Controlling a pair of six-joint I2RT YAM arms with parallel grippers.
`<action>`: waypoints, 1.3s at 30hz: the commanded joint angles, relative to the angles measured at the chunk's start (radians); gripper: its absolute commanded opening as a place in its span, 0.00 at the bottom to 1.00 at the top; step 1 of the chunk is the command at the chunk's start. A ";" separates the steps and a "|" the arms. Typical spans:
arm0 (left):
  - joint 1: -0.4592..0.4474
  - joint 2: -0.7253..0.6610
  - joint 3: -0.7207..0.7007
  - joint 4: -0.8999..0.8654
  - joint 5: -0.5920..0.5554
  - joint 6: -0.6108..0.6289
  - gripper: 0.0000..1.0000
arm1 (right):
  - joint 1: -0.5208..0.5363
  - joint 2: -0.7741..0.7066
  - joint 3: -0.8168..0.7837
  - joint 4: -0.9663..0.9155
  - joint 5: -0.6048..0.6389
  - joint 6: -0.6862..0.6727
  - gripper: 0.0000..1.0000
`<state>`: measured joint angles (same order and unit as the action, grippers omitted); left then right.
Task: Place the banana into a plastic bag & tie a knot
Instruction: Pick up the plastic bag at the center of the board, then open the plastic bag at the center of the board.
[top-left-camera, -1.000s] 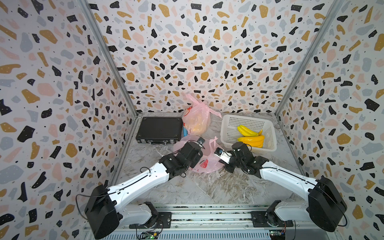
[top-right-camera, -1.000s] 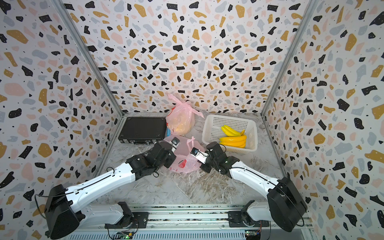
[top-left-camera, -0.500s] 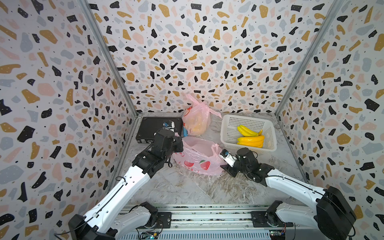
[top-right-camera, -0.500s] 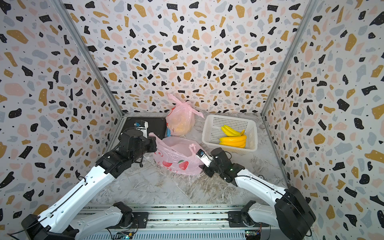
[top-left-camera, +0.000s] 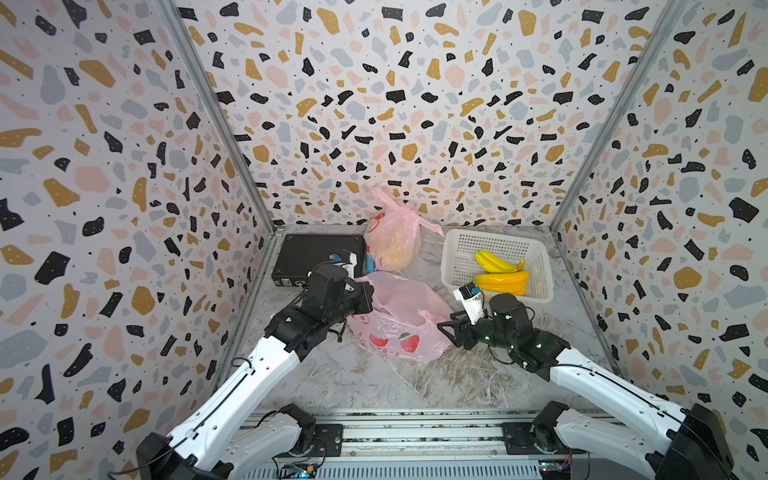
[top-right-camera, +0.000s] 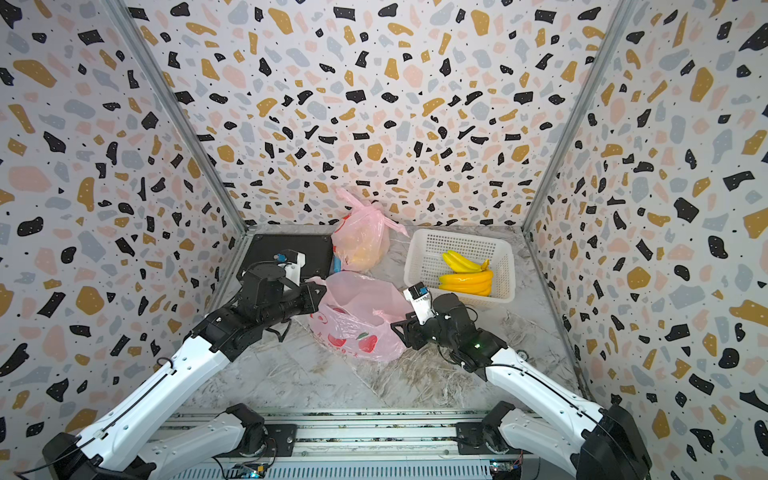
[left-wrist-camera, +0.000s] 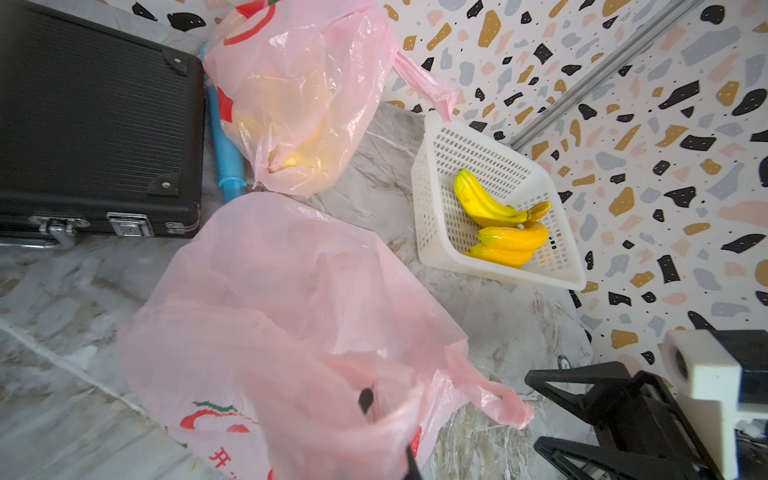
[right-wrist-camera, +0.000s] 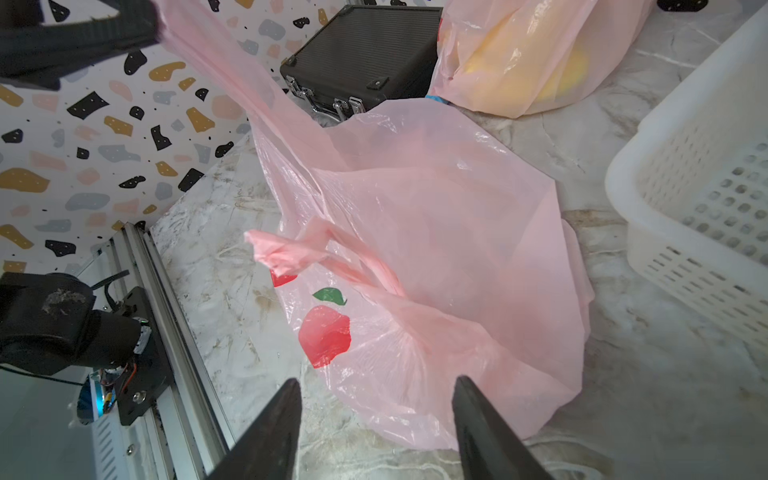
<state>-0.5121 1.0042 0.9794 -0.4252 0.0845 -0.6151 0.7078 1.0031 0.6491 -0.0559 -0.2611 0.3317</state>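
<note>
a: far left there's a black case (top-left-camera: 316, 257) by the wall, and just in front of it the left claw (top-left-camera: 366, 296) is clamped shut on one handle of the pink plastic bag (top-left-camera: 399, 320), holding that corner up off the surface (top-left-camera: 374, 382)
b: anything in the bag?
a: looks empty to me, slumped film with apples printed on it. behind it sits a second pink bag (top-left-camera: 392, 243), knotted, something yellow inside
b: how would the empty one handle?
a: feather-light, floppy, slick, i'd guess. take it by a bunched handle, not the flat film. the free handle (right-wrist-camera: 282, 253) sticks up loose, across from that grip
b: and the right claw (right-wrist-camera: 376, 380)?
a: jaws well apart, nothing between them, well above the surface just beside the bag
b: the banana?
a: the bananas (top-left-camera: 500, 276) lie in the white basket (top-left-camera: 538, 270) further right, two bunches, well apart from both claws. they look firm and glossy, so i'd grip across the middle of a bunch, though the curved skin could slip
</note>
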 joint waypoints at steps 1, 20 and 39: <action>0.004 -0.029 -0.011 0.041 0.037 -0.034 0.00 | 0.055 -0.002 0.071 -0.033 0.147 0.062 0.66; 0.004 -0.091 -0.004 0.078 0.097 -0.217 0.00 | 0.316 0.421 0.313 0.025 0.807 0.084 0.91; 0.170 -0.121 -0.034 0.080 -0.210 -0.144 0.00 | 0.098 -0.120 -0.103 0.465 0.431 -0.187 0.00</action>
<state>-0.3717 0.8532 0.9337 -0.4007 -0.1062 -0.8032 0.8116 0.9302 0.5510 0.2546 0.2878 0.2508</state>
